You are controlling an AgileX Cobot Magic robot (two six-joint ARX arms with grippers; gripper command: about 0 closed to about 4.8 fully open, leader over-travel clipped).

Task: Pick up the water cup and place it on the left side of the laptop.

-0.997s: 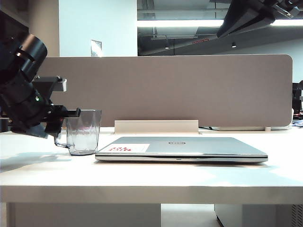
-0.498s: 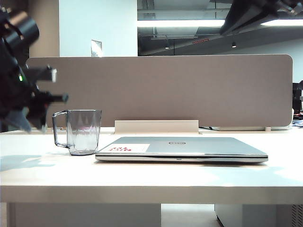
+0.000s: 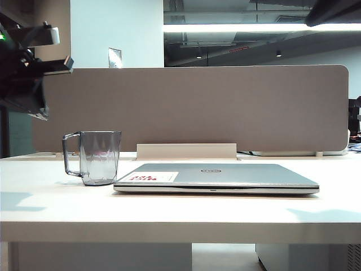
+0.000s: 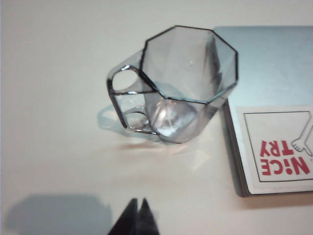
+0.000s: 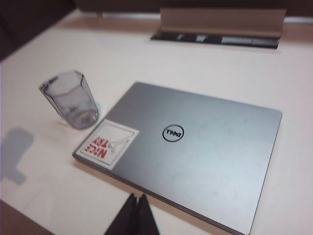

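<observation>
The cup [image 3: 93, 157] stands upright on the table [image 3: 180, 212] just beside the laptop's [image 3: 217, 176] left edge, handle pointing left, and nothing holds it. A second ago the left gripper [image 3: 53, 56] was down at the cup's handle with its jaws partly open; since then it has let go, pulled up and away to the upper left, and snapped closed on nothing. The left wrist view confirms this: the fingertips [image 4: 138, 215] are pressed together over bare table, and the cup [image 4: 176, 85] sits well clear of them, its base just beside the laptop [image 4: 274, 107] corner that carries the red-print sticker [image 4: 279, 149]. The right gripper [image 5: 136, 211] is likewise clenched empty, hanging above the laptop's [image 5: 195, 147] near edge, with the cup [image 5: 71, 100] off to the left; in the exterior view that arm shows only as a dark shape at the top right corner. Judging by how things lie, the cup is already placed where the task wants it and both arms look to be retreating, so little or nothing remains.
</observation>
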